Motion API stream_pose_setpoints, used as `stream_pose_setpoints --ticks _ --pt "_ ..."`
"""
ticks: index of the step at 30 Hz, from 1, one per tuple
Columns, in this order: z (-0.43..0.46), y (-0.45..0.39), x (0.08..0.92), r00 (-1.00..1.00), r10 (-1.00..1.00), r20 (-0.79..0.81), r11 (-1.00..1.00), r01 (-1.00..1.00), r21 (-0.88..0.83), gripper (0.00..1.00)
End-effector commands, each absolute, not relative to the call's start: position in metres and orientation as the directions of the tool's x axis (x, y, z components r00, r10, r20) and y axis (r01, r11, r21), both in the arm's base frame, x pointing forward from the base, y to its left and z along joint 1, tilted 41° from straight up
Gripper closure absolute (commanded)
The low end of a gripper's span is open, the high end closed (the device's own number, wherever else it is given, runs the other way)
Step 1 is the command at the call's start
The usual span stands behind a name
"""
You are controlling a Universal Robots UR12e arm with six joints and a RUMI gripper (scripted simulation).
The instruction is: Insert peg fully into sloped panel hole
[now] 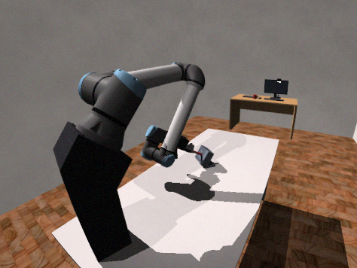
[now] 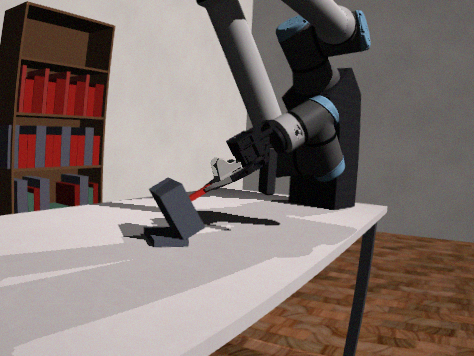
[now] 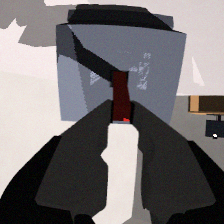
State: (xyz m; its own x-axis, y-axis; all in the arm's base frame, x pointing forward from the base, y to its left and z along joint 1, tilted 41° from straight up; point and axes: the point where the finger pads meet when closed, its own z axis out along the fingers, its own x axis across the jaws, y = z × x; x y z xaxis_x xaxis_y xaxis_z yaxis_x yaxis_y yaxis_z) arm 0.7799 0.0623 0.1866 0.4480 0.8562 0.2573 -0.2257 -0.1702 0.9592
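Insertion step underway: claw (image 2: 212,184) clamped narrow on the red peg (image 2: 199,191), whose tip is at or just inside the hole in the sloped panel (image 2: 176,207) on the bench (image 2: 280,245). Some red shaft shows btwn claw and panel, so not seated. Next, prob: push straight along peg axis w/o tilting till fully in.

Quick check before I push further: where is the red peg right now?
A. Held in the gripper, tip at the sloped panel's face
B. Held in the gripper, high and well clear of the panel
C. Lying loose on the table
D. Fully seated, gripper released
A: the gripper is clamped on the red peg, whose far end meets the face of the sloped panel, with a stretch of peg exposed.
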Motion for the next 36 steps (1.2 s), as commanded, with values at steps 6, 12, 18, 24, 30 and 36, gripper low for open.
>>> stream_pose_setpoints --ticks 6,12,18,24,30,36 --pt "0.191 0.056 0.79 0.447 0.856 0.261 -0.171 -0.23 0.958 1.0" --pt "0.191 0.053 0.796 0.447 0.856 0.261 -0.171 -0.23 0.958 1.0" --pt "0.189 0.055 0.793 0.447 0.856 0.258 -0.17 -0.226 0.959 1.0" --pt "0.189 0.055 0.793 0.447 0.856 0.258 -0.17 -0.226 0.959 1.0" --pt "0.189 0.055 0.793 0.447 0.856 0.258 -0.17 -0.226 0.959 0.96" --pt "0.189 0.055 0.793 0.447 0.856 0.258 -0.17 -0.226 0.959 0.87"
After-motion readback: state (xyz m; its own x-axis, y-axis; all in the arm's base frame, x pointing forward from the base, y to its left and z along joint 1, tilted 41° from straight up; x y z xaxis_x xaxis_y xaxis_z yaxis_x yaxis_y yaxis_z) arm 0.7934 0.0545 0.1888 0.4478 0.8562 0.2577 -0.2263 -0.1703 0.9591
